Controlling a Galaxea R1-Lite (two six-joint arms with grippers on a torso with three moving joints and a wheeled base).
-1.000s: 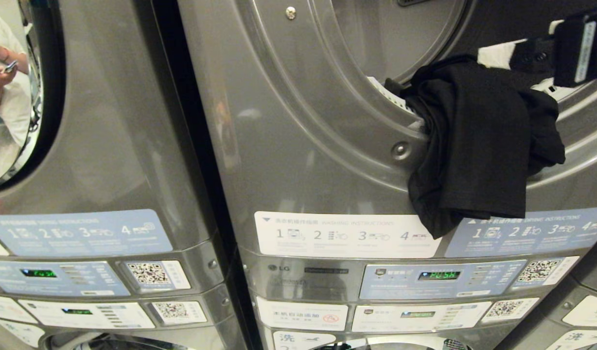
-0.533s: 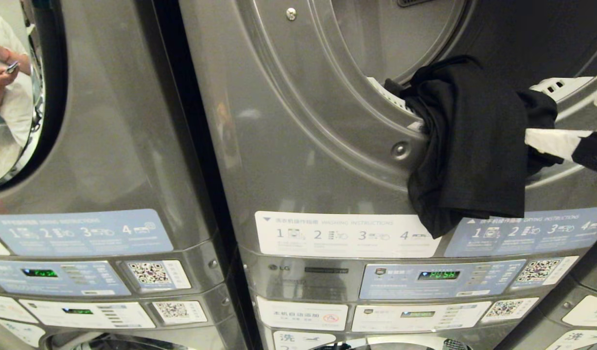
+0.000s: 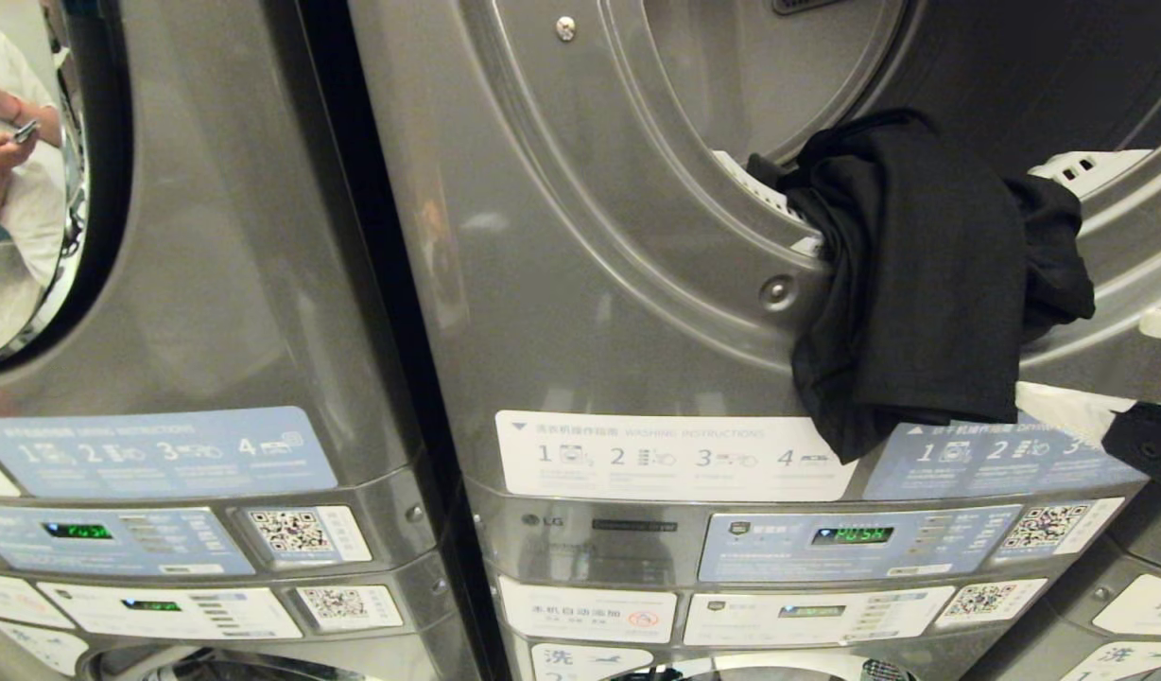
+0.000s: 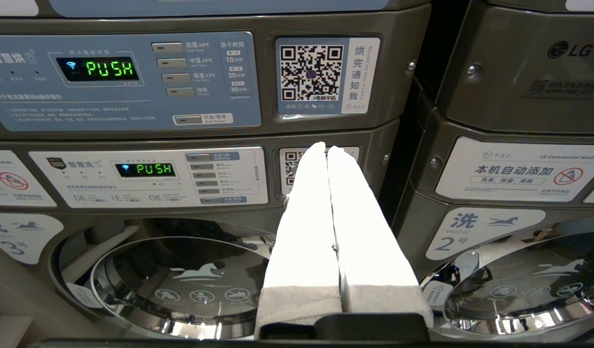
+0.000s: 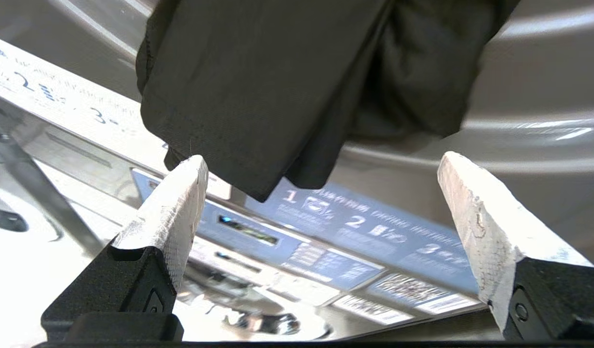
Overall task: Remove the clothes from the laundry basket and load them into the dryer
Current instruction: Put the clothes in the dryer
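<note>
A black garment (image 3: 921, 284) is seen draped over the lower rim of the dryer opening (image 3: 779, 203), at about 3 o'clock in the head view, with most of its bulk hanging outside against the grey dryer front (image 3: 590, 284) and its lowest fold overlapping the instruction stickers (image 3: 675, 456). Its long axis runs roughly from 12 to 6 o'clock, the free end pointing down toward the control panel (image 3: 855, 544) and only the upper end tucked over the lip into the drum. The right gripper (image 5: 321, 169) is found at about 4 o'clock of the garment, below its hanging edge, with the jaws spread fully wide and nothing held between them. The left gripper (image 4: 327, 154) is parked low before the washer panels, its fingers pressed together and empty. The chief risk is judged to be the garment sliding off the rim and dropping to the floor, since its weight appears to lie mostly outside; a brush from the right gripper could drag it out. If the door were shut now, cloth would likely be pinched in the seal
</note>
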